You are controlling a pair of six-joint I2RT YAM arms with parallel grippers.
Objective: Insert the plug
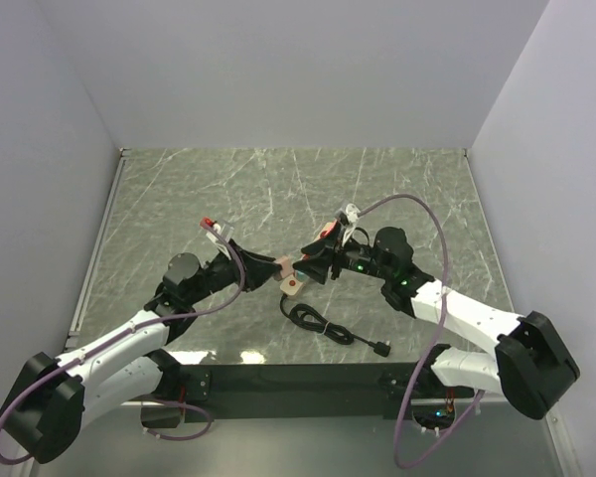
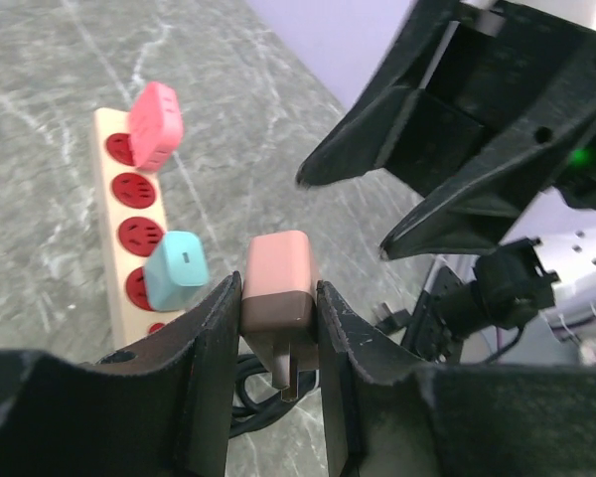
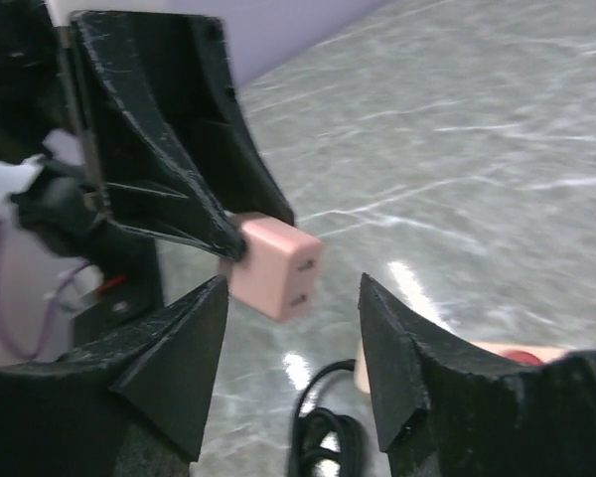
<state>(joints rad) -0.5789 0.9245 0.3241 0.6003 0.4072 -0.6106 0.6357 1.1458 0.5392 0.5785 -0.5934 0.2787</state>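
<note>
plug (image 2: 279, 278): hanging above mid-table between both arms, near the power strip (image 2: 105, 224), not sitting in any socket
left gripper (image 1: 270, 269): pinching the plug's sides
right gripper (image 3: 293, 293): gaping wide, gripping nothing, facing the plug from the right

1. Grey-green marble, veined white: the table (image 1: 278, 189).
2. Cream with red sockets: the power strip (image 2: 105, 229).
3. A pale pink plug (image 2: 278, 268), a turquoise plug (image 2: 176, 270), a coral plug (image 2: 156, 124).
4. Black: the power cord (image 1: 323, 326).
</note>
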